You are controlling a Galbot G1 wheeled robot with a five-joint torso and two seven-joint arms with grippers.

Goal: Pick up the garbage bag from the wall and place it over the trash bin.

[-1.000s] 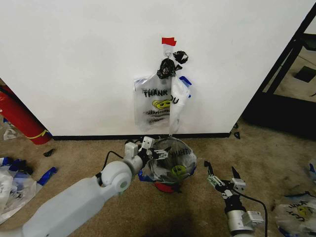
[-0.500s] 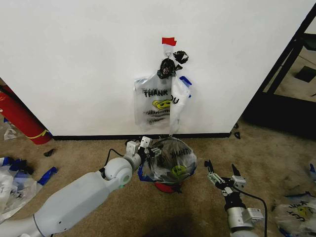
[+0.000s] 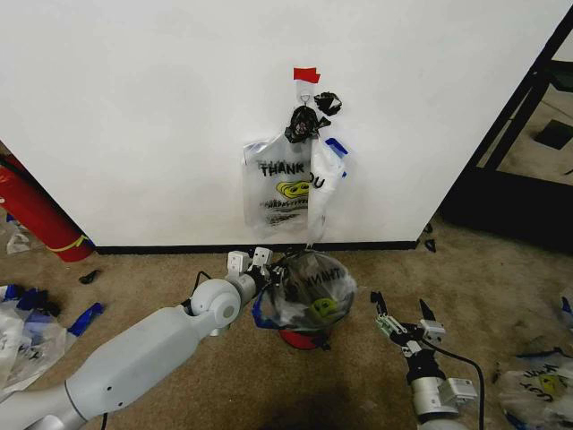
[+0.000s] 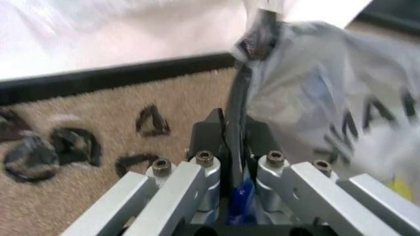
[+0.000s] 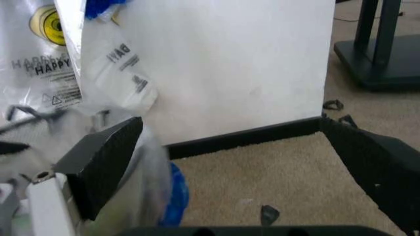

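Tan carpet [image 3: 501, 296]: trash bin [image 3: 303, 339], black scraps [image 4: 75, 145], loose bags [image 3: 25, 345].

The left gripper [image 3: 270, 266] has moved along the far-left rim of the bin [image 3: 303, 339]: a second ago it sat a little nearer and further right, at the rim's left side, and now it lies further left and closer to the wall [image 3: 134, 116], with the arm stretched out longer and lower across the carpet. Its fingers [image 4: 259, 140] are clamped on a fold of the bag [image 3: 309, 288]. That bag has bulged up higher over the bin, and its lettering and smiley have shifted. The right gripper [image 3: 404, 321] has barely moved, jaws spread.
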